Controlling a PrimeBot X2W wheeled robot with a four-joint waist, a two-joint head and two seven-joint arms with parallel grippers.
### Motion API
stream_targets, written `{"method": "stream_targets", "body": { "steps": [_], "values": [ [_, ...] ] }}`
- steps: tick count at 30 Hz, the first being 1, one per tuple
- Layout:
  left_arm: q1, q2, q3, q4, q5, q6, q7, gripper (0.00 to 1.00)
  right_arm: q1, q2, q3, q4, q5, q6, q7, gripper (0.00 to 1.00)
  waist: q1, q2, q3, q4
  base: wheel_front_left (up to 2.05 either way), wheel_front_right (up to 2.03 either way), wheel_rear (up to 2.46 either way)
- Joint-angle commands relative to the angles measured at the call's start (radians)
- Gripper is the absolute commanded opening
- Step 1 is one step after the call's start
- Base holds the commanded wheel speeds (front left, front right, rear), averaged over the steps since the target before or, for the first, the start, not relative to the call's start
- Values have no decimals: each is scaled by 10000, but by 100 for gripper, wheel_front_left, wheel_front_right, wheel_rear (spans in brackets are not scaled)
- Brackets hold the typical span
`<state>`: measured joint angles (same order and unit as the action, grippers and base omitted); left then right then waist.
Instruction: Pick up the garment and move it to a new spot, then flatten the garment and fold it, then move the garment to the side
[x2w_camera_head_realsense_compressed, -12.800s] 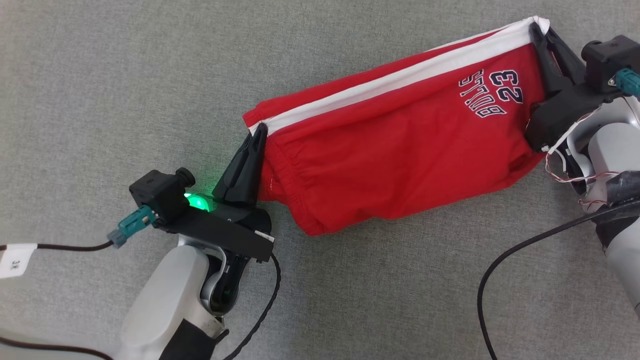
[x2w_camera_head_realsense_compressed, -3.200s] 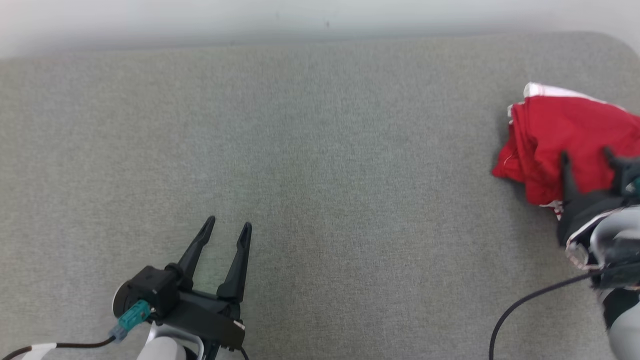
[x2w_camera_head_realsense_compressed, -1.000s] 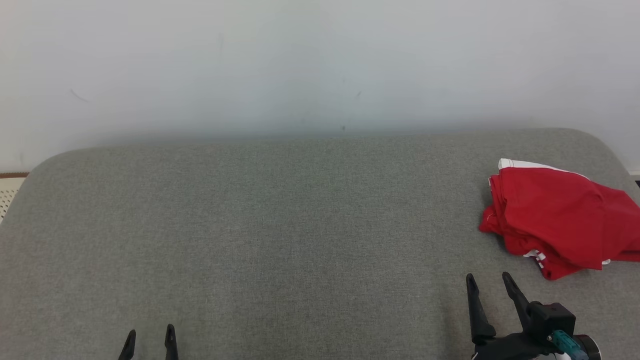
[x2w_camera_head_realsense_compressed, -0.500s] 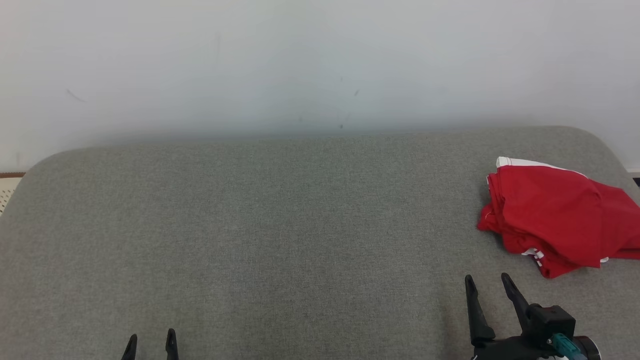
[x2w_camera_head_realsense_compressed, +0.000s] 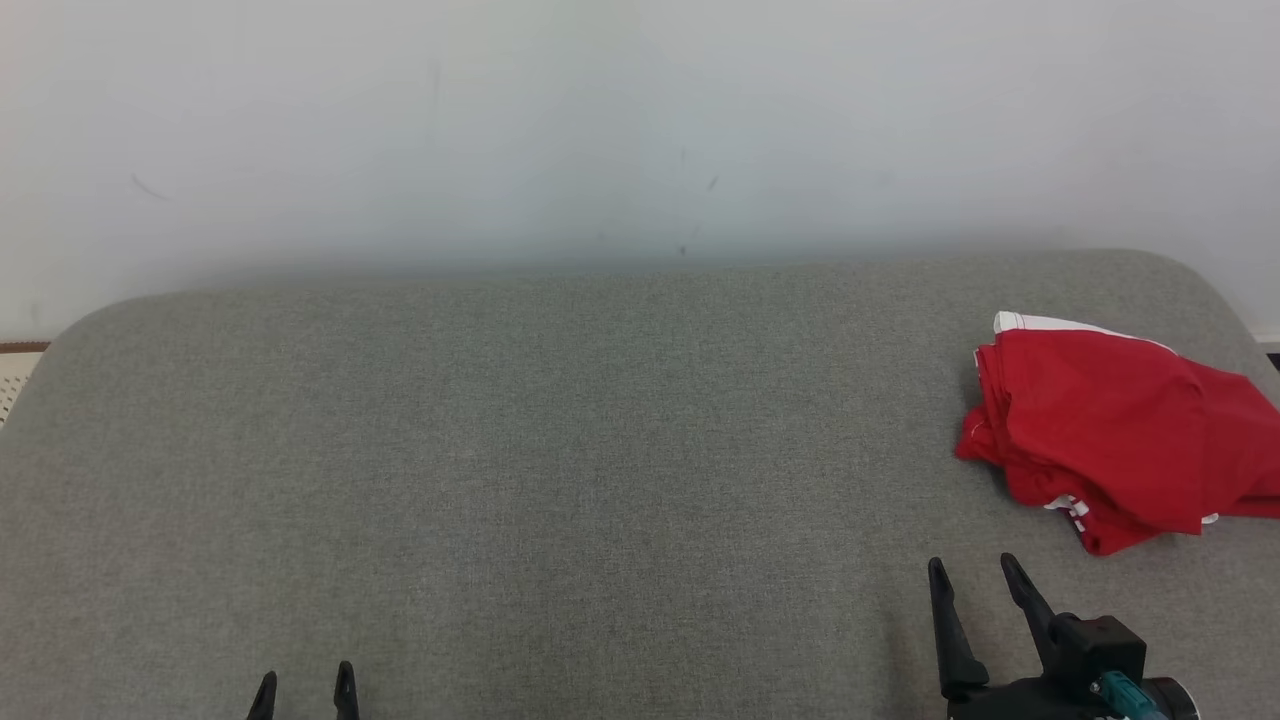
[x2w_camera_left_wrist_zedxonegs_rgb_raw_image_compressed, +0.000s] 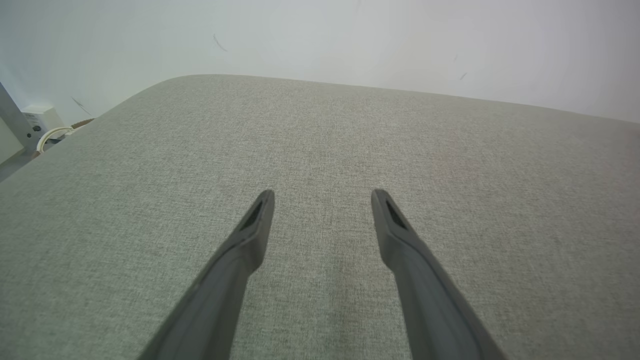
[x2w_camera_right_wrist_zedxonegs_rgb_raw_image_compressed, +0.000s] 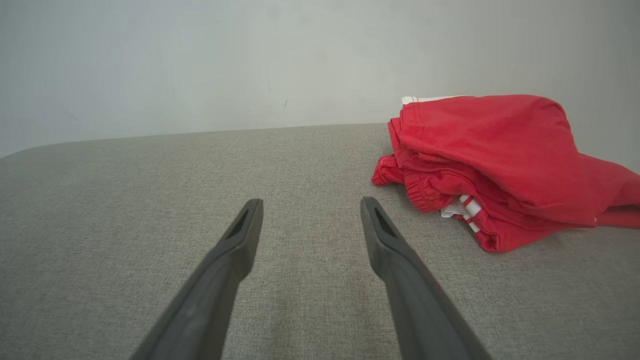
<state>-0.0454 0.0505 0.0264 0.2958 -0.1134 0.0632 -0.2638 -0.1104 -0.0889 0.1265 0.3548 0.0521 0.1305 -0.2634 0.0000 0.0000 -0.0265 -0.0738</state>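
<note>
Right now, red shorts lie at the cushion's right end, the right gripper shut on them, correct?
No: the right gripper stands open, clear of the red shorts at the right end of the cushion; the right wrist view shows it.

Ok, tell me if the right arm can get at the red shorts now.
Probably yes: the right gripper is open, the shorts lie just ahead to its right, with bare grey cushion between them.

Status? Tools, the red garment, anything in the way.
Left tool open, empty, over the grey surface. Right tool open, empty, just short of the red garment. Garment loosely folded, lying at the surface's right end. Nothing between tool and garment.
</note>
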Motion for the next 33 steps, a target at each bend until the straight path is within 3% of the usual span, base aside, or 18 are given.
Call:
{"method": "stream_targets", "body": {
  "steps": [1, 12, 30, 33],
  "values": [
    [-21, 7, 25, 58, 117, -6, -2, 100, 115, 9, 14, 28, 46, 2, -1, 100, 0, 0, 0, 0, 0, 0, 0],
    [-62, 9, 15, 83, 175, -65, -2, 100, 135, 146, -303, -24, -544, 2, -1, 100, 0, 0, -32, 11, 0, 0, 0],
    [-106, 9, -49, 76, 25, 8, -2, 100, 110, 232, -227, -32, -424, 2, -1, 100, 0, 0, -27, -179, 0, 0, 0],
    [-95, 9, -58, 60, 22, 2, -2, 100, 153, 110, 184, -94, -358, 2, -1, 100, 0, 0, -30, -168, 0, 0, 0]
  ]
}}
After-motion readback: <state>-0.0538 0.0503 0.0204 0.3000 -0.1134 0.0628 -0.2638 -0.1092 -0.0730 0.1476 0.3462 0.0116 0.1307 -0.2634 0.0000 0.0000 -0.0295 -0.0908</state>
